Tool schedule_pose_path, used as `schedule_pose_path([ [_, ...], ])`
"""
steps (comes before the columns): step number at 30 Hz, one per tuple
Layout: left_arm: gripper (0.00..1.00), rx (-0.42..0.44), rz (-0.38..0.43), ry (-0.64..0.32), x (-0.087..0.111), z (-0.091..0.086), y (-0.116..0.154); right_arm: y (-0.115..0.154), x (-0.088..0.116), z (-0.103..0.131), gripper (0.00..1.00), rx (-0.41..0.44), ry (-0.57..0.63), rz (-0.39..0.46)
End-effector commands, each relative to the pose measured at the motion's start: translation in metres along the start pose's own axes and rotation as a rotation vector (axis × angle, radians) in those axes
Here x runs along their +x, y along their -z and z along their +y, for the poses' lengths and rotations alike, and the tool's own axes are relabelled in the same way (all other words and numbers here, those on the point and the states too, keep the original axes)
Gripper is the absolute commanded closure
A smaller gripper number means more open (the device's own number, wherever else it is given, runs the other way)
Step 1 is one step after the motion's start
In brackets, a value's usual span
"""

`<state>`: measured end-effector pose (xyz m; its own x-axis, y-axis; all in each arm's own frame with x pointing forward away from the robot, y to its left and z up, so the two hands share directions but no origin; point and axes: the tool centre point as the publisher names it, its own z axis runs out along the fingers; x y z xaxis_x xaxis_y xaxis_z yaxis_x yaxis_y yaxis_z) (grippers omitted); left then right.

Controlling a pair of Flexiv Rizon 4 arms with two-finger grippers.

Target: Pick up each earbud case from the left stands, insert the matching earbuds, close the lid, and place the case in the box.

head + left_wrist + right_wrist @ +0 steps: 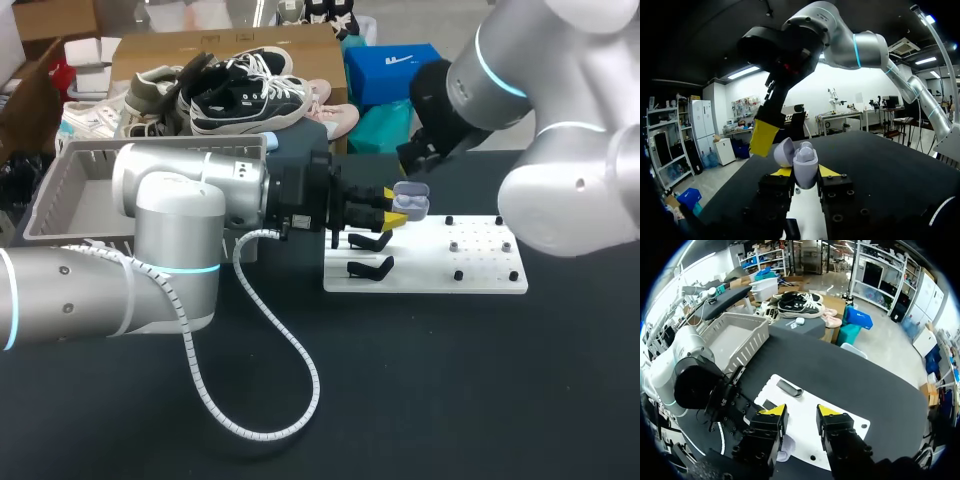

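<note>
Tabletop [420,400]: black.
Box [48,195]: grey, set at the far left corner.
White board [480,270]: laid near the far edge, right of middle, and fitted with black stands [370,268].
Left gripper [393,207]: clamped on the earbud case [806,165], which is held over the board's left end with its lid open.
Right gripper [800,412]: fingers spread, nothing held, hung just above the case. The open mouth is judged to be turned up toward it, so the right arm is the nearer one for closing the lid.

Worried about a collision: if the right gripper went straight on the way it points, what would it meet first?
Probably the white board, which shows between the right gripper's open fingers; depth is unclear, and one finger may first clip the earbud case held by the left gripper.
</note>
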<state>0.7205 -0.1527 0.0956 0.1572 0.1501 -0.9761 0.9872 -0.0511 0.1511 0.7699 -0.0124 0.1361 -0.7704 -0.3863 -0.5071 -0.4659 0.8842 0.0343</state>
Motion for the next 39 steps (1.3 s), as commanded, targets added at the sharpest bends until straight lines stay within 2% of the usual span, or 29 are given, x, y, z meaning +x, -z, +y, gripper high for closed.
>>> schedule_pose_path([
  [1,1.00,0.001,-0.002,-0.001,0.001,0.001,0.000,0.005,0.006,-0.001,0.65,0.003,-0.002,-0.003],
  [25,1.00,0.001,-0.002,-0.001,0.001,0.001,0.000,0.029,0.026,0.012,0.68,-0.018,0.026,-0.048],
  [33,1.00,0.001,-0.002,-0.001,0.001,0.001,0.000,0.048,0.032,0.012,0.67,-0.032,0.019,-0.092],
  [36,1.00,-0.016,-0.013,-0.026,-0.001,0.094,-0.036,0.052,0.034,0.010,0.67,-0.028,0.018,-0.096],
  [38,1.00,-0.027,-0.008,-0.059,-0.011,0.158,-0.051,0.053,0.035,0.009,0.67,-0.025,0.014,-0.098],
  [39,1.00,-0.042,0.006,-0.090,-0.019,0.170,-0.055,0.054,0.036,0.008,0.68,-0.024,0.013,-0.098],
])
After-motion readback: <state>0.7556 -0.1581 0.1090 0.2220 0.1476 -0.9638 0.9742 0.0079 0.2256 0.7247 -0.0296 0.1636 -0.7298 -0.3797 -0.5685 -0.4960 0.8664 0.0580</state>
